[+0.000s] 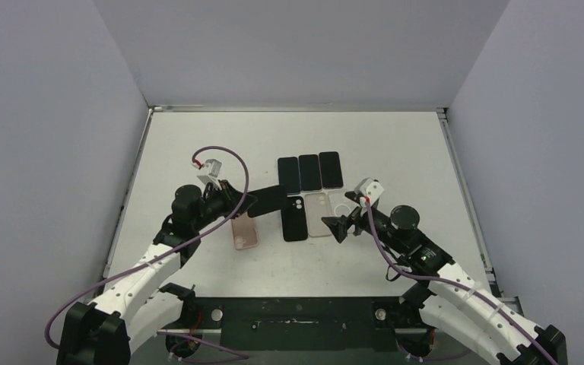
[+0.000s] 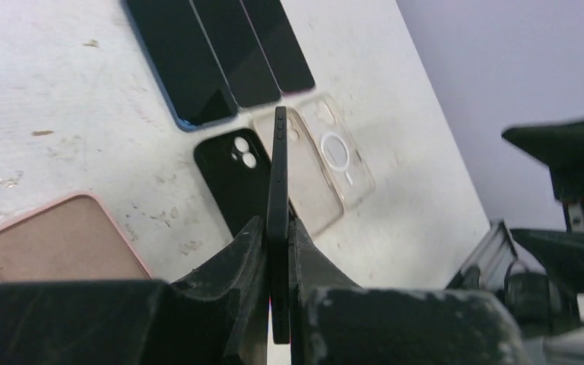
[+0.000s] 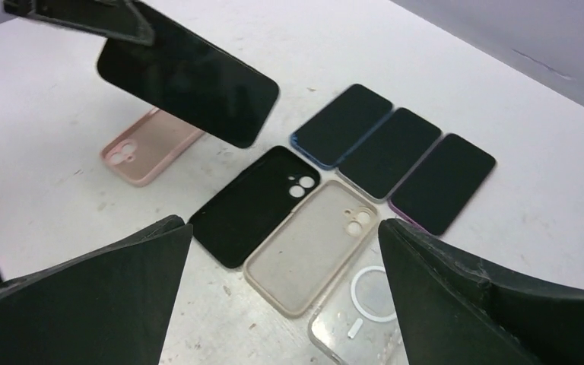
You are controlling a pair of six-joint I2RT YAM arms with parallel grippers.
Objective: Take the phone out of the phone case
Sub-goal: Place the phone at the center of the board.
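Observation:
My left gripper (image 1: 249, 205) is shut on a black phone (image 1: 271, 200), holding it above the table, edge-on in the left wrist view (image 2: 279, 190) and screen-side visible in the right wrist view (image 3: 186, 80). The empty pink case (image 1: 244, 232) lies on the table below it, open side up (image 2: 65, 239), also seen in the right wrist view (image 3: 148, 148). My right gripper (image 1: 342, 226) is open and empty, hovering over the beige and clear cases.
Three phones (image 1: 309, 172) lie side by side face up at the centre back. In front of them lie a black case (image 1: 294, 218), a beige case (image 1: 318, 213) and a clear case (image 1: 341, 204) with a white ring.

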